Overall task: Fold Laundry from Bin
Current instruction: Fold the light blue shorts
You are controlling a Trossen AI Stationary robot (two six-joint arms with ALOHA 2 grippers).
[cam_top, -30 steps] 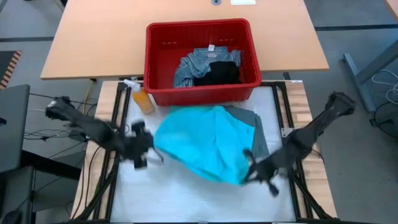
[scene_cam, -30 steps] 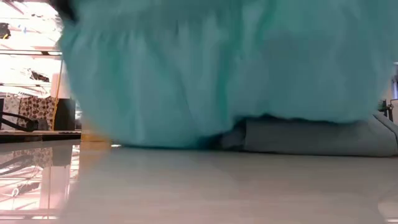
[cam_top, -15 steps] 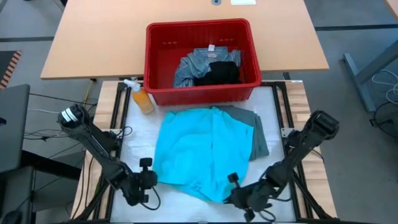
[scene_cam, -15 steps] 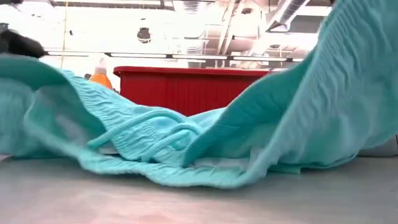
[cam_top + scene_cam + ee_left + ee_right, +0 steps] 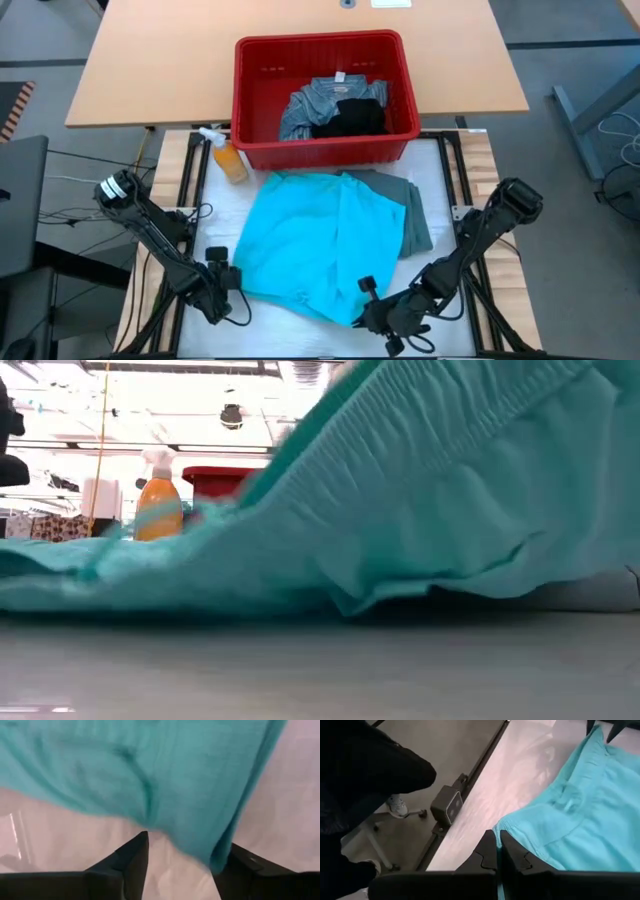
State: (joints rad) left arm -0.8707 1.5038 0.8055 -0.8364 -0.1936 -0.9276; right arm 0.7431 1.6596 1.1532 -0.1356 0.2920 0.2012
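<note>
While the turquoise garment [image 5: 320,245] lies spread across the middle of the white counter [image 5: 300,325], both arms sit low at its near edge. The left gripper [image 5: 222,283] is at the near left corner of the cloth; in its wrist view the two dark fingers [image 5: 134,857] stand apart, with the turquoise hem hanging down between them, though I cannot tell whether they touch it. The right gripper [image 5: 378,305] is at the near right corner, and its fingers [image 5: 487,851] are pressed together with only a slit between them, the turquoise edge lying just beyond their tips; whether any cloth is pinched there I cannot tell. From counter height the turquoise fabric [image 5: 420,500] rises in a slope toward the right and hides most of what is behind it.

Under the turquoise garment's right side a grey-green garment [image 5: 415,215] lies flat, showing only along that side. Farther back on the left, an orange spray bottle [image 5: 226,155] stands just beside the red bin [image 5: 325,150]. The bin rests at the far edge of the counter, and inside it a mottled blue-grey garment [image 5: 305,105] and a black garment [image 5: 355,118] lie bunched together, touching. Beyond the bin stretches a bare wooden table [image 5: 160,60].
</note>
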